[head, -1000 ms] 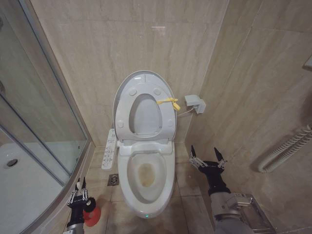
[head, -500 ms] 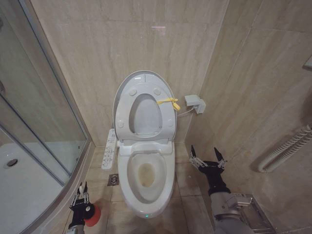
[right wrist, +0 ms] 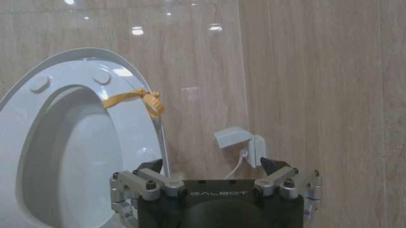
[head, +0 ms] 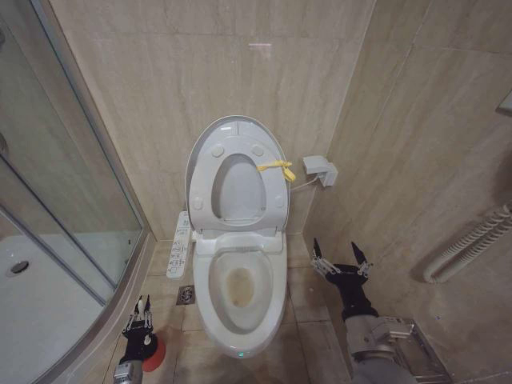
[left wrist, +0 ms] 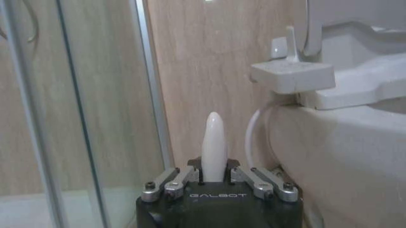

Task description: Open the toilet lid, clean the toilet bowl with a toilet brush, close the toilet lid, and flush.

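Note:
The toilet lid (head: 238, 122) stands raised against the back wall with the seat ring (head: 204, 188) folded up in front of it and a yellow tie (head: 277, 168) on its edge. Below it the toilet bowl (head: 214, 308) lies open. On the floor to the bowl's left, my left gripper (head: 142, 314) sits above the red base holder (head: 152, 354), shut on the toilet brush's white handle (left wrist: 214, 137), whose tip pokes out between the fingers. My right gripper (head: 340, 258) hangs open to the right of the bowl, holding nothing.
The glass shower enclosure (head: 64, 200) and its white tray (head: 32, 304) close off the left side. A button-panel arm (head: 180, 244) and a floor drain (head: 186, 294) lie between them and the bowl. On the right wall are a white box (head: 320, 170) and a hose (head: 472, 244).
My left gripper has shifted a little right and lower over the red holder, and its fingers have stayed shut on the handle. The right arm has not moved.

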